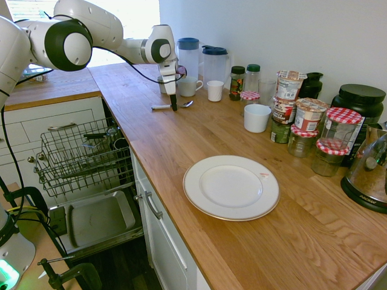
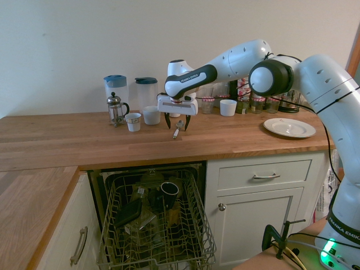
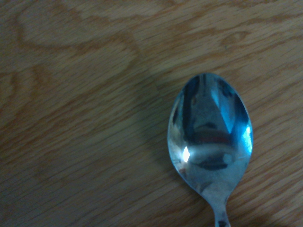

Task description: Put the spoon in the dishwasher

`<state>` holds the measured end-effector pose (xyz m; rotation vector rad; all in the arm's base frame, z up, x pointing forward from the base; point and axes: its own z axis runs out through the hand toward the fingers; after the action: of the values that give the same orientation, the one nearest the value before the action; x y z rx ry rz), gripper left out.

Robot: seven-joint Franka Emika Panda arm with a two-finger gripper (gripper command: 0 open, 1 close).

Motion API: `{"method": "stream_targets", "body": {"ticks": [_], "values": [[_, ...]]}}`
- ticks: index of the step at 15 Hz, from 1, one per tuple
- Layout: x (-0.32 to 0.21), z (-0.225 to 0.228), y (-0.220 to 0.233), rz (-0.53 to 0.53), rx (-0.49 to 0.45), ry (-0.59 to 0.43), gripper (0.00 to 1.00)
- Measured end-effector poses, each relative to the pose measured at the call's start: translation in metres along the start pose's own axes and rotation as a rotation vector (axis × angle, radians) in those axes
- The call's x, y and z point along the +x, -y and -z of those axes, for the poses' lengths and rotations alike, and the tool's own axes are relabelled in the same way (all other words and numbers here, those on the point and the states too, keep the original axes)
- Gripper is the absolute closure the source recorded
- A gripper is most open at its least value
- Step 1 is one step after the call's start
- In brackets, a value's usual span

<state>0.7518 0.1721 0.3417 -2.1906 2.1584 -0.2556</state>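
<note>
Straddling the spoon [image 2: 177,131] on the bench [image 2: 84,140], the open gripper [image 2: 176,120] should descend squarely over the handle; dishwasher [image 2: 154,225] rack waits at six o'clock.

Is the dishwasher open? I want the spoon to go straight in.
Open: the dishwasher door is dropped and its wire rack pulled out.

White plate [image 1: 231,187] and jars [image 1: 314,136] on wooden counter [image 1: 181,151].
</note>
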Motion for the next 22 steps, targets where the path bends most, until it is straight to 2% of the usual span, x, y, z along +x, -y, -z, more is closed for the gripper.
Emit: {"method": "stream_targets", "body": {"ticks": [22], "values": [[0.009,-0.001,0.002,-0.021,0.011,0.014,1.0]]}}
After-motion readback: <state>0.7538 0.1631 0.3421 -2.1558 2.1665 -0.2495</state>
